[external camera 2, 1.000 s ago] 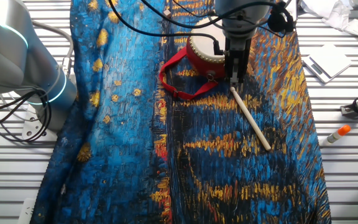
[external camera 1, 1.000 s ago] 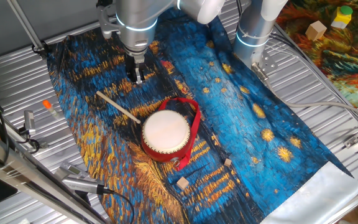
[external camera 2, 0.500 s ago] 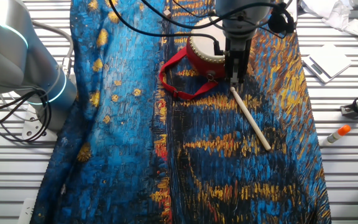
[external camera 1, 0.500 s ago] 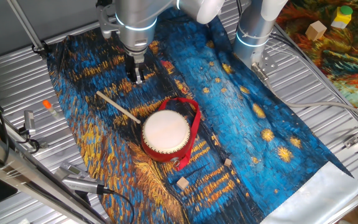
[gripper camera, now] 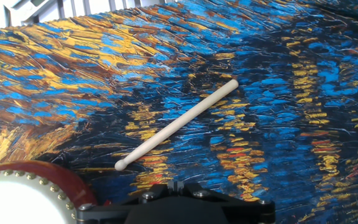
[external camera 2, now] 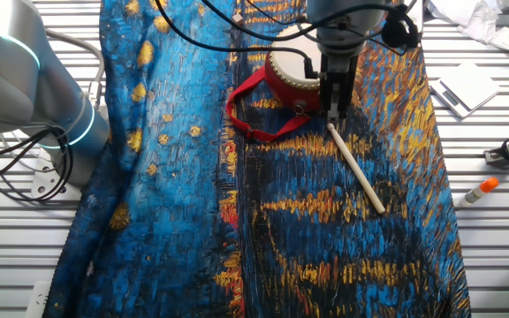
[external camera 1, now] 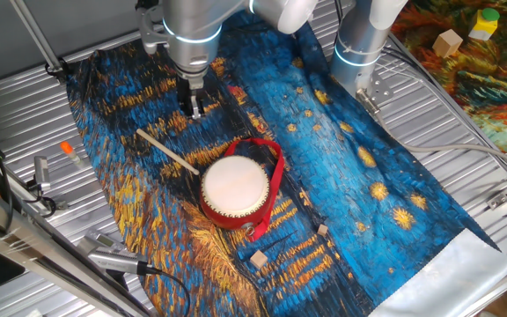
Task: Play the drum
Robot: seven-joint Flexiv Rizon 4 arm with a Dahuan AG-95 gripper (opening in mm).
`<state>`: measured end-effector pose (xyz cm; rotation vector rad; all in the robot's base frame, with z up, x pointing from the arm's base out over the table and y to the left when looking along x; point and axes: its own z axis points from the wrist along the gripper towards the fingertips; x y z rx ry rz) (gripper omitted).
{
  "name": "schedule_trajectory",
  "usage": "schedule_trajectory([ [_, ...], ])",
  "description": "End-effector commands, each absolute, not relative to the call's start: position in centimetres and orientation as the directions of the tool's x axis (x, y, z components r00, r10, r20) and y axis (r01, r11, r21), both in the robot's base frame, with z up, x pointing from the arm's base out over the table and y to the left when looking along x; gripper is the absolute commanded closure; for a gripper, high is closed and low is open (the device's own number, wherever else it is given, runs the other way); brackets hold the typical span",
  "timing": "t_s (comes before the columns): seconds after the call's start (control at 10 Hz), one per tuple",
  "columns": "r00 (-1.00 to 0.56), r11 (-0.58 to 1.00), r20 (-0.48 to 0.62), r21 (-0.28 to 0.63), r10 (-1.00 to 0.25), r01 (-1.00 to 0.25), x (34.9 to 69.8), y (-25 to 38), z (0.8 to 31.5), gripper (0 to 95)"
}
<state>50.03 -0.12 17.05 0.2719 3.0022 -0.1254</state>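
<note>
The drum (external camera 1: pixel 234 189) has a red body, a cream skin and a red ribbon strap. It stands upright on the painted cloth and also shows in the other fixed view (external camera 2: pixel 288 75) and at the hand view's lower left (gripper camera: pixel 17 200). A thin wooden stick (external camera 1: pixel 167 151) lies flat on the cloth beside the drum, free; it also shows in the other fixed view (external camera 2: pixel 356 168) and the hand view (gripper camera: pixel 179 123). My gripper (external camera 1: pixel 194 107) is shut and empty. It hangs over the cloth just behind the stick, close to the stick's drum-side end (external camera 2: pixel 334 109), and its tips sit at the hand view's bottom (gripper camera: pixel 175 185).
Two small wooden blocks (external camera 1: pixel 258 258) (external camera 1: pixel 322 230) lie on the cloth in front of the drum. An orange-capped marker (external camera 1: pixel 67 148) lies on the metal table beside the cloth. A second arm's base (external camera 1: pixel 359 44) stands at the cloth's far edge.
</note>
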Motion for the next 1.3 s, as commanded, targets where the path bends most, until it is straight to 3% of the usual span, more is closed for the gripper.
schedule_trajectory([
  [0.1,-0.976,0.980,-0.130,-0.068,0.175,0.185,50.0,-0.3,17.2,95.0],
  [0.2,-0.972,0.978,-0.130,-0.056,0.194,0.203,50.0,-0.3,17.2,95.0],
  [0.3,-0.969,0.976,-0.114,0.030,0.217,0.215,50.0,-0.8,17.5,95.0],
  [0.4,-0.973,0.977,-0.099,0.059,0.210,0.205,50.1,-1.6,17.9,95.0],
  [0.9,-0.981,0.982,-0.056,0.027,0.187,0.186,51.8,-4.5,20.1,95.0],
  [1.3,-0.972,0.974,-0.061,-0.001,0.227,0.228,55.5,-7.2,19.9,95.0],
])
